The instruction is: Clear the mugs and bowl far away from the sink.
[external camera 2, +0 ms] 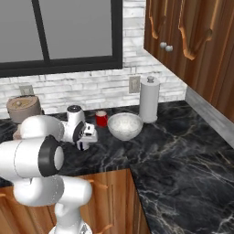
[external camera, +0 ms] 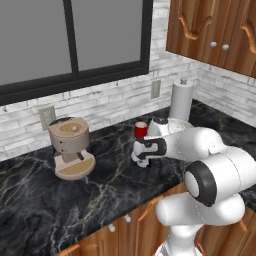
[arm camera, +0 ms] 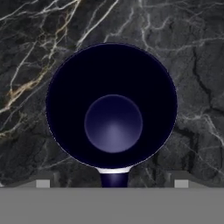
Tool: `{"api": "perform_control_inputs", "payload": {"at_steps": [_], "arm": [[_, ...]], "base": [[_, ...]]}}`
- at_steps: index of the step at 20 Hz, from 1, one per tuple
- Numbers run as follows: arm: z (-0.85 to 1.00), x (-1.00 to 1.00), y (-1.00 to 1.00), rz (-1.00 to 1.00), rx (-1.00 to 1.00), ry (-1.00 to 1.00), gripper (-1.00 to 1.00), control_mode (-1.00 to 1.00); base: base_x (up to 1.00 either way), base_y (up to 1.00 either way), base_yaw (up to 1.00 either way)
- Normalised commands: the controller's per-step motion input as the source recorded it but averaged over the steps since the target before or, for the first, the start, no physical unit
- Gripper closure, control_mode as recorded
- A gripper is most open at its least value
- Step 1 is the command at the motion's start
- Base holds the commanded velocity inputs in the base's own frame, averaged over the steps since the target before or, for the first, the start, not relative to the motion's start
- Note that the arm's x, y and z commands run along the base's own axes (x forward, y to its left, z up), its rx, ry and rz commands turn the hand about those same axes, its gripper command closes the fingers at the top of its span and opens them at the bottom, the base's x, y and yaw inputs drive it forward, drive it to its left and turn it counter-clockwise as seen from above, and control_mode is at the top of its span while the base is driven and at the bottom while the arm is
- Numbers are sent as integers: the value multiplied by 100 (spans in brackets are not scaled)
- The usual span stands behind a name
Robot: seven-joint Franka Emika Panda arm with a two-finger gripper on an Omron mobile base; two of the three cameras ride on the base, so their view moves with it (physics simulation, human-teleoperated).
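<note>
- Coffee machine (external camera: 71,146), tan, stands at the left of the black marble counter (external camera: 45,200), close to the back edge under the window (external camera: 70,37); an outlet (external camera: 47,117) sits in the white brick wall just behind it.
- Gripper (external camera: 143,161) points straight down at the middle of the counter, nearer the front edge than the wall. In the hand view its two finger tips (arm camera: 43,183) sit wide apart at the bottom, one on each side of the mug's handle and touching nothing, so the jaws are spread and hold nothing.
- White mug with a navy inside (arm camera: 111,105) stands upright on the counter directly under the hand, its dark bowl seen from straight above and its handle pointing toward the bottom edge of that view. In the base views the hand hides most of it.
- Red mug (external camera: 140,129) stands upright just behind the gripper, toward the wall, apart from the hand.
- White bowl (external camera 2: 124,126) rests on the counter just right of the red mug, near it but whether they touch I cannot tell.
- Paper towel roll (external camera 2: 149,99) stands upright on its holder behind and right of the bowl, close to the back edge by the corner of the counter, with a second outlet (external camera 2: 134,84) on the wall to its left.
- Wooden wall cabinets (external camera 2: 192,36) hang above the right end of the counter, and wooden cabinet doors (external camera: 125,230) run below its front edge.
</note>
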Motion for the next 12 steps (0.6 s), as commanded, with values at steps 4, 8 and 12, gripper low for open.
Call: {"api": "perform_control_inputs", "payload": {"at_steps": [4, 8, 12], "arm": [[81, -4, 0, -8, 0, 0, -100, -100], [98, -25, 3, -7, 0, -1, -100, -100], [99, -57, 5, -4, 0, -14, -100, -100]], "base": [[0, 0, 0], [0, 0, 0], [0, 0, 0]]}}
